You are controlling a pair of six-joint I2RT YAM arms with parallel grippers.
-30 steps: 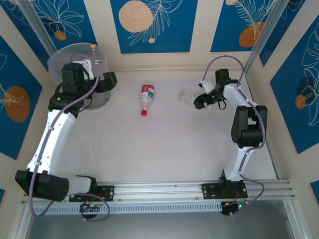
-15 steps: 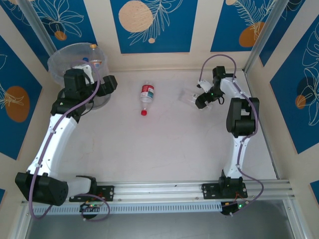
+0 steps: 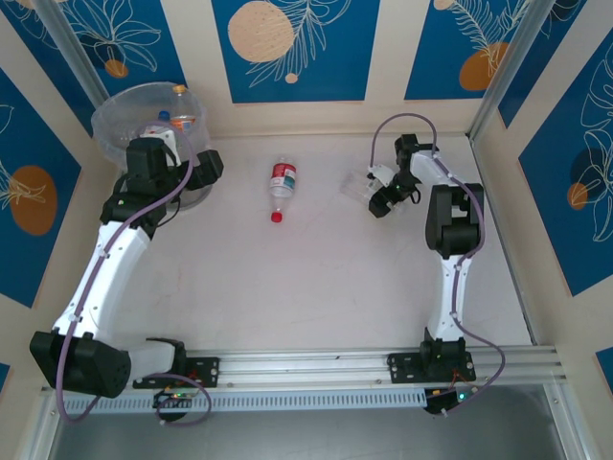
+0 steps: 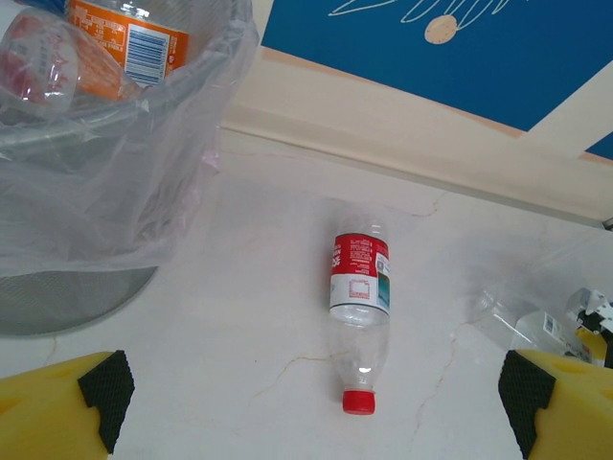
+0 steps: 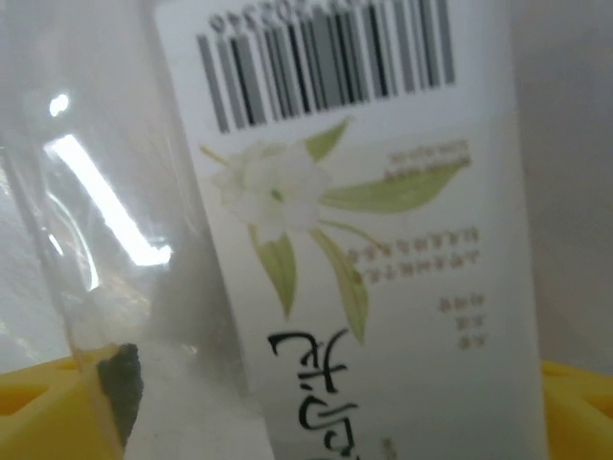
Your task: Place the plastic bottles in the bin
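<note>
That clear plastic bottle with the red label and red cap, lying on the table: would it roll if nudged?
Probably, if pushed sideways: the clear red-labelled bottle lies on its round side on the smooth table. It looks empty, so likely light and quick to skid. Its thin wall may dent under a squeeze.

Robot lab booth, printed panels (image 3: 287, 48)

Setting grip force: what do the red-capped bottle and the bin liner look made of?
Red-capped bottle: likely thin clear plastic, glossy; the table shows through it. Bin liner: translucent plastic film, wrinkled and sagging.
</note>
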